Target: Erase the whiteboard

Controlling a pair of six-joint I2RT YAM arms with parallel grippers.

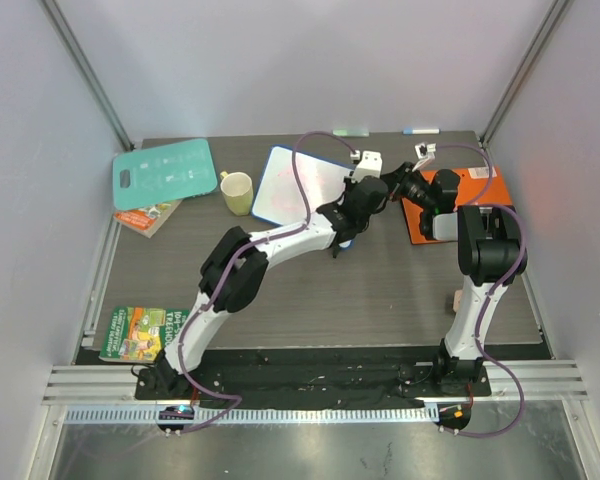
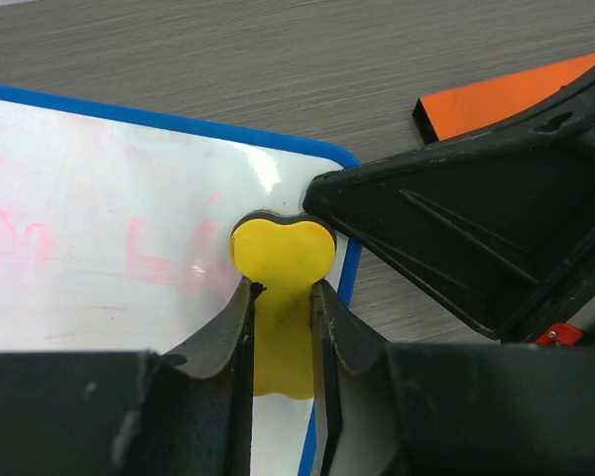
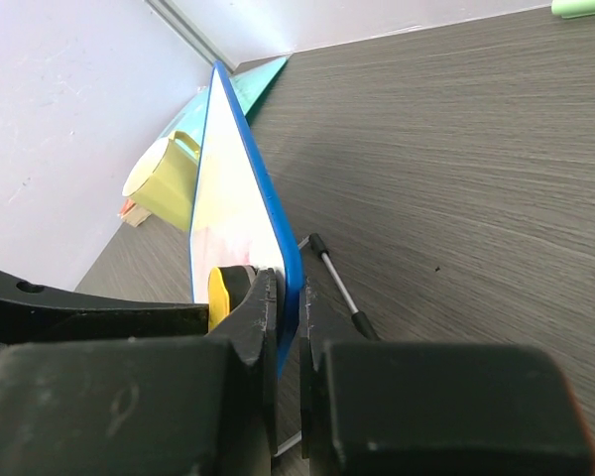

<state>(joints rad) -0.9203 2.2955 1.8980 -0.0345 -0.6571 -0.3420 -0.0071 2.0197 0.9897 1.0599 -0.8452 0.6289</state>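
The whiteboard, white with a blue frame, stands tilted at the table's back middle. In the left wrist view its face carries faint red marks. My left gripper is shut on a yellow eraser that presses on the board near its right corner. My right gripper is shut on the board's blue right edge; the eraser shows just left of it. The board's wire foot rests on the table. In the top view the two grippers, left and right, meet at that edge.
An orange folder lies under the right arm. A yellow mug stands just left of the board, a teal cutting board further left. Books lie at the left and front left. Markers lie at the back edge.
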